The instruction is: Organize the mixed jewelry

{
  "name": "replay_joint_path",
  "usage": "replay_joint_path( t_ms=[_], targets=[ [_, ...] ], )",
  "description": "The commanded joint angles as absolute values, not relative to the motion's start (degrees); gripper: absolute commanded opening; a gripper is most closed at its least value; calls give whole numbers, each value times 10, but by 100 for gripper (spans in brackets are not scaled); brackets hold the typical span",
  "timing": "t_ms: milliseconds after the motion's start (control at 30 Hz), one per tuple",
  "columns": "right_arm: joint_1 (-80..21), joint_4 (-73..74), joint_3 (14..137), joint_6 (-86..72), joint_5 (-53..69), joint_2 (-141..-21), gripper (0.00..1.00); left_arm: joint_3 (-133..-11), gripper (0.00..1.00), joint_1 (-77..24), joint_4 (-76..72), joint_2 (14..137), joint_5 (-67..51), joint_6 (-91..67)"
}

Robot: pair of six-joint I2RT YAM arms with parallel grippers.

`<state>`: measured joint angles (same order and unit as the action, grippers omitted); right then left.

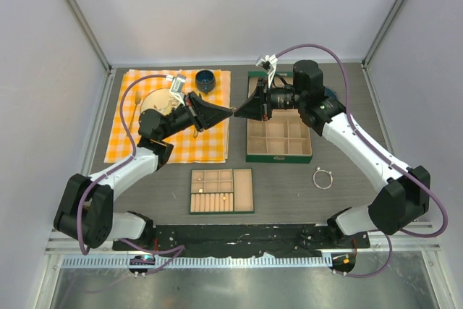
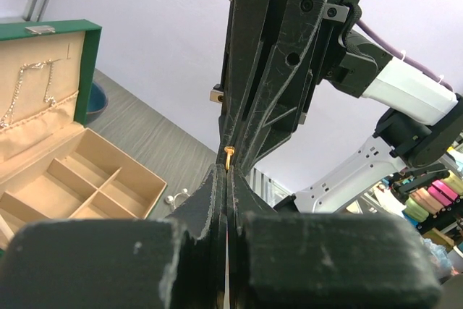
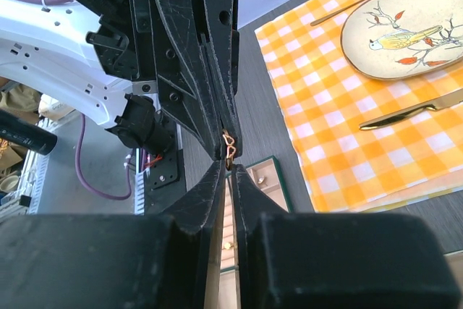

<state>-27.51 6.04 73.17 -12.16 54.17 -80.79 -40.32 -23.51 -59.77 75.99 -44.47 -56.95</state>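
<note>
Tabletop [image 1: 289, 193], left gripper [image 1: 228, 111], right gripper [image 1: 237, 113] tip-to-tip beside cloth [image 1: 117, 148]

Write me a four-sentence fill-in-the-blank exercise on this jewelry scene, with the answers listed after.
1. The jewelry piece pinched where both pairs of jaws meet is ____ in colour.
2. The silver bracelet loop lies on the ____ side of the table.
3. The cloth under the bird plate is checked white and ____.
4. The green box has its lid standing ____.

Missing words: gold; right; orange; open.
</note>
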Motion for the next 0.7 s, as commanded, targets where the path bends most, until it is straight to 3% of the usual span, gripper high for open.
replay_joint_path(
  t_ms=[0,233,467,667],
  targets=[
    [-272,29,750,-126,554,-807,12,-404,0,-239,-624,757,-440,-554],
    [-274,18,747,-134,555,-807,1,-405,0,-242,-619,762,-439,-549],
    [-273,22,744,-131,549,-797,1,-404,28,-241,-602,759,-435,-537],
    [-271,44,744,-110,535,-787,1,-398,33,-229,-593,746,-432,-531]
  ],
)
